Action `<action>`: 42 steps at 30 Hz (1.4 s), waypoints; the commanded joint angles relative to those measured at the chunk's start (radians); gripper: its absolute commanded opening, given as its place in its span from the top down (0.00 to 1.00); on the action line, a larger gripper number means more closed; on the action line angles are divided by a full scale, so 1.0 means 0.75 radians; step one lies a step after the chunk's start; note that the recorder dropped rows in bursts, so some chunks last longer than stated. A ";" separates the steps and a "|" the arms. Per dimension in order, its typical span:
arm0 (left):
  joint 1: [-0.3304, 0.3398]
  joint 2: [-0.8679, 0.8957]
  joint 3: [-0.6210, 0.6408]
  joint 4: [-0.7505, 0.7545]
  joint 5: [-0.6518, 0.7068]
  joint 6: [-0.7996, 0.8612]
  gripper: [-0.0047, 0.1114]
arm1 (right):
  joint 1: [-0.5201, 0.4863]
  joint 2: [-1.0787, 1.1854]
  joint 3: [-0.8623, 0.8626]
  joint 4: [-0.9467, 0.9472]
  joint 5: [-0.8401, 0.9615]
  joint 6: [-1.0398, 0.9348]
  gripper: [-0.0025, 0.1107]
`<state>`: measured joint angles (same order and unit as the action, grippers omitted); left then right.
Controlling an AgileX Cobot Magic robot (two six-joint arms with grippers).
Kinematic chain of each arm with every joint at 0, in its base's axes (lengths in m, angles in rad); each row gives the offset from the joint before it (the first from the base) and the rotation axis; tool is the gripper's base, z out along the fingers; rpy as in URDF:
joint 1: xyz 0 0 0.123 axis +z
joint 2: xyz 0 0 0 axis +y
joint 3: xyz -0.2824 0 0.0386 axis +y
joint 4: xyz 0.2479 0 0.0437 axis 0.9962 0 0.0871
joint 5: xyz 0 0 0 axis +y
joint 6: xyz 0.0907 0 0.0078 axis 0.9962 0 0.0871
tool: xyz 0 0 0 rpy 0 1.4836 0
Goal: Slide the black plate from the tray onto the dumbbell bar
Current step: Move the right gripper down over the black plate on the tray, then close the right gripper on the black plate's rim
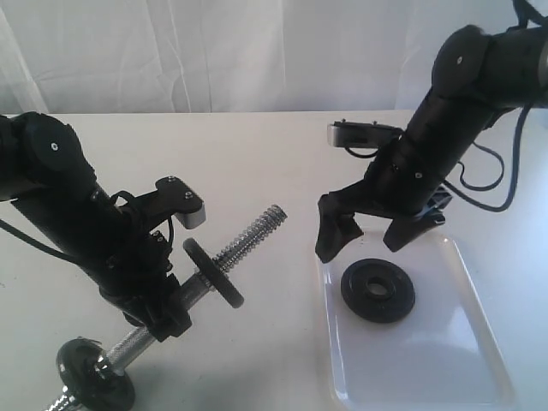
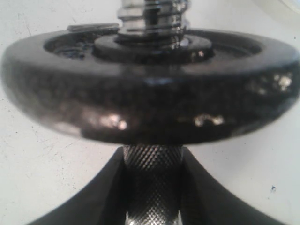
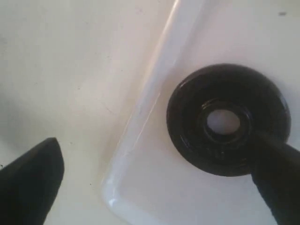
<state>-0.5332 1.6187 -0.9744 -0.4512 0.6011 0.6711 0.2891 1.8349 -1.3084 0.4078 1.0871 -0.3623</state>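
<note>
Right pincer [image 1: 364, 248] spread over the black plate [image 1: 378, 291] near the tray [image 1: 428, 360] rim; left pincer [image 1: 171, 312] pinches the dumbbell bar [image 1: 248, 238].

1. The left arm [image 1: 77, 223] and right arm [image 1: 445, 128] are built from matt black, rounded segments.
2. 1 pale screw [image 1: 54, 145] is set in each round joint cap.
3. A black camera housing [image 1: 190, 208] is mounted at each wrist.
4. Thin black cables [image 1: 495, 184] are looped beside the right arm.
5. The right gripper [image 1: 360, 252] is fitted with 2 black, tapered fingers [image 1: 336, 231].

L grip [image 1: 167, 312]: low; fingers clamped on dumbbell bar [image 1: 250, 233] | R grip [image 1: 364, 247]: fingers spread wide; pointing dwn
</note>
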 commanded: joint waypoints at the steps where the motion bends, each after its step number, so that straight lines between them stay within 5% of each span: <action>1: -0.005 -0.072 -0.037 -0.137 0.031 -0.005 0.96 | 0.002 -0.131 -0.012 0.025 0.006 -0.152 0.05; 15: -0.005 -0.072 -0.037 -0.144 0.039 -0.005 0.96 | 0.002 -0.177 0.059 -0.246 -0.178 -0.141 0.05; 21: -0.005 -0.072 -0.037 -0.144 0.039 -0.005 0.96 | 0.118 -0.056 0.073 -0.471 -0.227 -0.029 0.05; 34: -0.005 -0.072 -0.037 -0.144 0.039 -0.005 0.96 | 0.133 0.015 0.073 -0.270 -0.205 -0.023 0.05; 42: -0.005 -0.072 -0.037 -0.144 0.039 -0.005 0.96 | 0.133 0.023 0.073 -0.367 -0.205 -0.019 0.05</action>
<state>-0.5332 1.6187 -0.9744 -0.4512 0.6049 0.6711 0.3878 1.8490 -1.2552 0.1748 0.9356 -0.3846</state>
